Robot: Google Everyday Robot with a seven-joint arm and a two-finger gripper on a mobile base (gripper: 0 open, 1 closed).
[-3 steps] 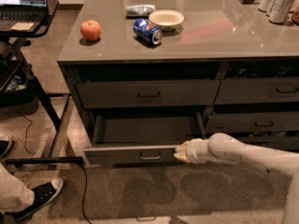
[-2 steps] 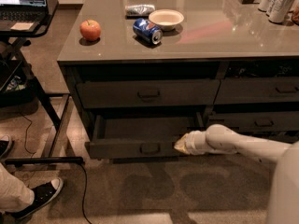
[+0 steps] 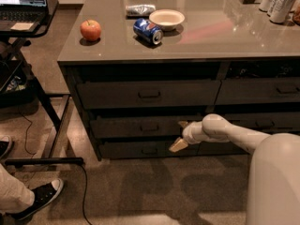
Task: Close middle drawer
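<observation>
The middle drawer is the wide dark-grey one in the left stack, below the top drawer and above the bottom drawer. Its front sits about level with the fronts above and below it, and none of its inside shows. Its small bar handle is at the centre. My gripper is at the right end of this drawer's front, on a white arm coming in from the right. Its two tan fingers are spread apart and hold nothing.
On the counter lie an apple, a blue can on its side, a white bowl and a silver can on its side. A black stand with a laptop stands at the left. A person's shoe is beside it.
The middle drawer has slid in from wide open to level with the other fronts. My gripper has moved with it toward the cabinet.
</observation>
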